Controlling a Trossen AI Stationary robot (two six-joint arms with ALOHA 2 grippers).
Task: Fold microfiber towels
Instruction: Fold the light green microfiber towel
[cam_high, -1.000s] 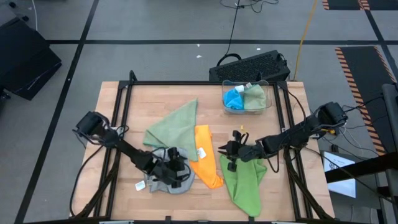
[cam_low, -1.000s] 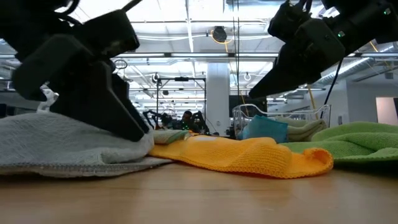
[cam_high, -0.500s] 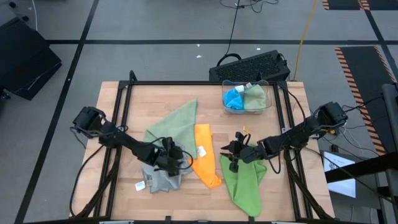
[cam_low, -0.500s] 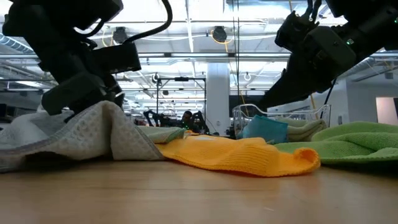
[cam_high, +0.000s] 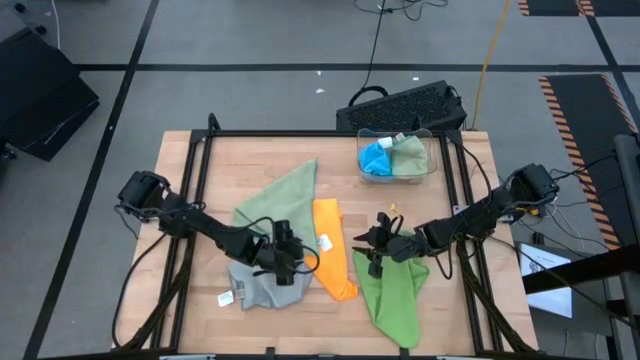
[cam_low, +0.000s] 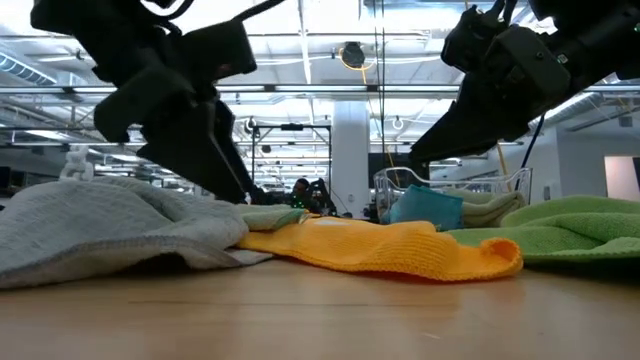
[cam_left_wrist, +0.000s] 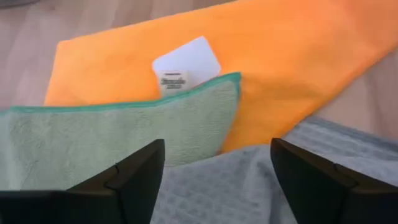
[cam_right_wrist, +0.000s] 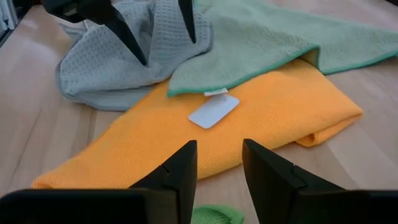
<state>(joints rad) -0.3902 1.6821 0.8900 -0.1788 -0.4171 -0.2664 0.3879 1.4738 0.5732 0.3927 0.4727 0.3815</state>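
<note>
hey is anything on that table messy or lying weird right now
Yes. The towels are heaped unfolded: the grey towel lies crumpled near the front edge, under the open left gripper. The sage green towel overlaps the orange towel, covering part of its white tag. Nothing looks spilled or damaged.

Both arms are black throughout, built of slim tubular links joined by bulkier rounded joint housings, with thin black cables looping loosely alongside the links. The left arm (cam_high: 200, 228) and the right arm (cam_high: 470, 220) look alike in build, each starting from a chunky dark base block. The right arm's wrist housing carries a small green light in the low view. The left gripper's fingers (cam_left_wrist: 134, 180) are matte black, flat-faced wedges with bevelled edges; the right gripper's fingers (cam_right_wrist: 177, 174) have the same dark angular shape, tapering toward the tips.
</note>
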